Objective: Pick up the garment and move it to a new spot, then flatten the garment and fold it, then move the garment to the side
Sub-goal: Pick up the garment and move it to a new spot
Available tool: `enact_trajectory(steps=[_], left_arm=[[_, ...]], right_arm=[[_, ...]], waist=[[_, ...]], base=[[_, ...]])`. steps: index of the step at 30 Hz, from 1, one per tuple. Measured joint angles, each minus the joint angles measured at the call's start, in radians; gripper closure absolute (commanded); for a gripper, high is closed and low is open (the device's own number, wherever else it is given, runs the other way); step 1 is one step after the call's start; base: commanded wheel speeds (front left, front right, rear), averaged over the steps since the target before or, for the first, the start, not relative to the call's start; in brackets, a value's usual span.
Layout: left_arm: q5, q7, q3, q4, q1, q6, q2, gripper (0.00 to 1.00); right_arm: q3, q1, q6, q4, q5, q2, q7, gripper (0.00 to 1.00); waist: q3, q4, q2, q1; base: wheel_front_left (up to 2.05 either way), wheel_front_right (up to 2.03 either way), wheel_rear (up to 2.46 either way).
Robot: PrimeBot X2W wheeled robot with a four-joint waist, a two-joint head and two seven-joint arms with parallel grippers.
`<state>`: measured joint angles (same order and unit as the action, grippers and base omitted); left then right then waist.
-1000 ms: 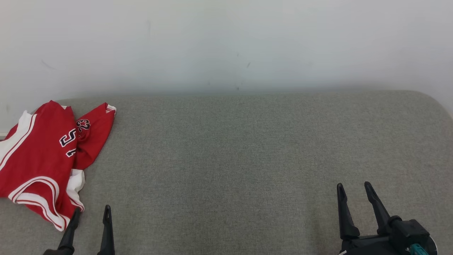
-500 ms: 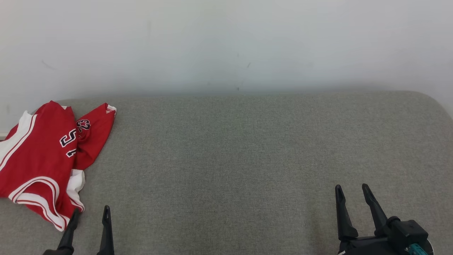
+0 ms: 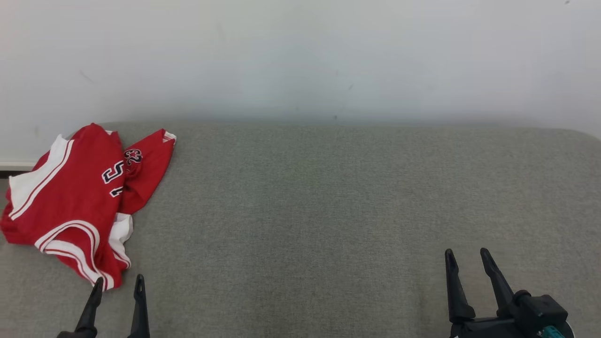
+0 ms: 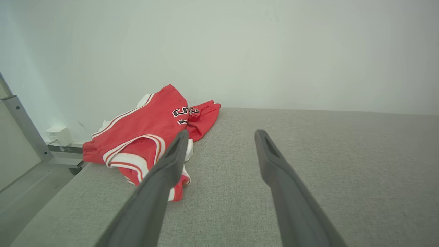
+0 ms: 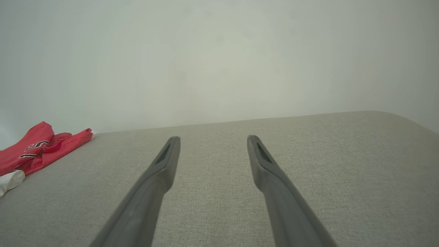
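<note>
The garment [image 3: 75,197] is a red jersey with white trim and dark numbers, lying crumpled at the far left of the grey padded surface [image 3: 328,197]. It also shows in the left wrist view [image 4: 144,137] and at the left edge of the right wrist view [image 5: 31,151]. My left gripper [image 3: 118,280] stands open just below the garment's lower hem, with nothing between its fingers [image 4: 219,132]. Far to the right, my right gripper [image 3: 466,253] is open and empty over bare fabric [image 5: 212,138].
A pale wall [image 3: 300,56] runs behind the grey surface. At the left, beyond the surface's end, stand a metal frame post [image 4: 20,120] and a white wall socket [image 4: 60,134], with floor below. The surface's right corner [image 3: 582,141] is rounded.
The head camera has turned a little left, so the whole picture has shifted right and the garment shows more fully. The right gripper sits slightly lower in the picture.
</note>
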<state>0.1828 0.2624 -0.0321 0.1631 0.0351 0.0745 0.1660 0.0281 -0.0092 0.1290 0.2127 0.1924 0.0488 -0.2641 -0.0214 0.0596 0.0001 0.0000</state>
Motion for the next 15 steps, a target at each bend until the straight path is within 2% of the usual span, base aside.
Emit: enact_trajectory(steps=[15], left_arm=[[0.012, 0.0, -0.007, 0.007, -0.001, -0.021, 0.013, 0.0]], right_arm=[[0.001, 0.003, 0.0, 0.01, -0.008, 0.0, 0.0, 0.0]], waist=[[0.021, 0.182, 0.0, 0.0]], base=[[0.0, 0.0, 0.0]])
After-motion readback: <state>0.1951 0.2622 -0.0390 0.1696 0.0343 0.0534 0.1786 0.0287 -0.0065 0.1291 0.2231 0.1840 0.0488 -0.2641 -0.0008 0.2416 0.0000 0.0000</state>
